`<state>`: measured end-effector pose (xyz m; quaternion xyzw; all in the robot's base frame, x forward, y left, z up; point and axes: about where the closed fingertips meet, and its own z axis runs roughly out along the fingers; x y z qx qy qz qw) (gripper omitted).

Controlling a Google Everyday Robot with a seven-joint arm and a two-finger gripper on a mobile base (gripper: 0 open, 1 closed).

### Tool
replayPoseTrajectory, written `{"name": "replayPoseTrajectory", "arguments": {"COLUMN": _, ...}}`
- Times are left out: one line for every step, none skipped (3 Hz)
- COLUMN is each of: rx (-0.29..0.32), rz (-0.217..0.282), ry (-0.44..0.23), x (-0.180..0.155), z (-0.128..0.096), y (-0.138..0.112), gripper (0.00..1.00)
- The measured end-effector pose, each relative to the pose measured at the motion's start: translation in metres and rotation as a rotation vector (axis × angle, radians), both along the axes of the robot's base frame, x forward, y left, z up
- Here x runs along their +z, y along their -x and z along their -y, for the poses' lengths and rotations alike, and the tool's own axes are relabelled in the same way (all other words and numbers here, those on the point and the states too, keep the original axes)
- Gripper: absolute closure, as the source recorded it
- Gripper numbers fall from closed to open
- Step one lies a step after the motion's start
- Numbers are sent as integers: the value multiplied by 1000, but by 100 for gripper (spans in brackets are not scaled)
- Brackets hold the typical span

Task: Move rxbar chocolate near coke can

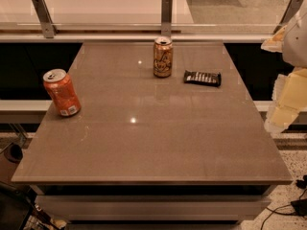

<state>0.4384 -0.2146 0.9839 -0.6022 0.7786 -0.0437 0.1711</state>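
Camera view: rxbar chocolate (202,78) lies flat at the table's (144,147) far right, just beside a brown-gold can (163,57); coke can (61,92) stands at the left edge. My gripper (284,104) hangs past the table's right edge, near the bar; it is parted.

coke can (62,92): orange-red, silver top, white label patch; second can (163,57): brown-gold, patterned; rxbar (202,78): glossy black, pale lettering; table (144,143): plain grey-brown; gripper (287,104): pale cream, at right edge, off the table
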Motion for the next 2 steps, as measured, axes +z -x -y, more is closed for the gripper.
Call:
{"name": "replayPoseTrajectory", "arguments": {"rx": 0, "rz": 0, "ry": 0, "x": 0, "z": 0, "y": 0, "gripper": 0}}
{"name": "replayPoseTrajectory", "arguments": {"rx": -11, "rz": 20, "ry": -41, "x": -1, "z": 10, "y": -9, "gripper": 0}}
